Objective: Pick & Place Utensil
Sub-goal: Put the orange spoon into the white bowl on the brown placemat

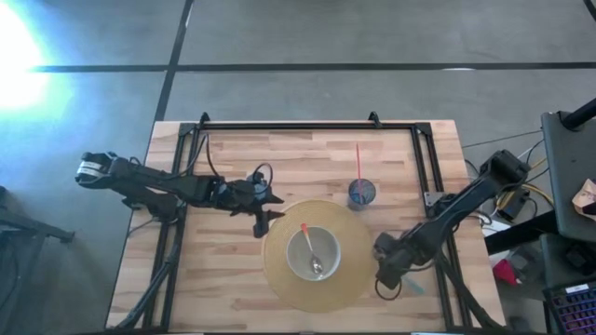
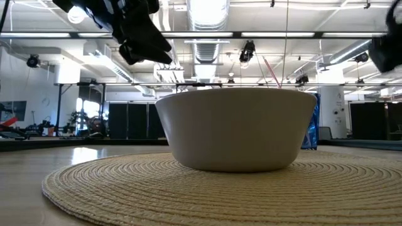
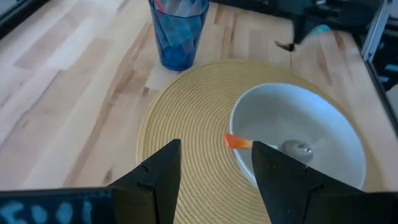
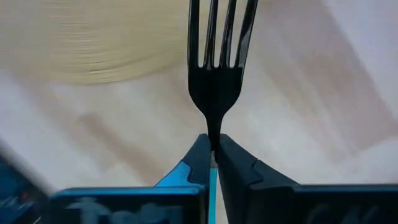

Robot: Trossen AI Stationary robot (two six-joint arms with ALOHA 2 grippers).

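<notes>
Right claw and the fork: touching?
Touching. In the right wrist view, the right claw is shut on the neck of the black fork.

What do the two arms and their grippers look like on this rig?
Both arms are dark and jointed. The left arm has a pale band near its shoulder end and a looped cable at the wrist. The left gripper has wedge-shaped dark fingers. The right gripper has narrow dark fingers with a blue strip between them.
</notes>
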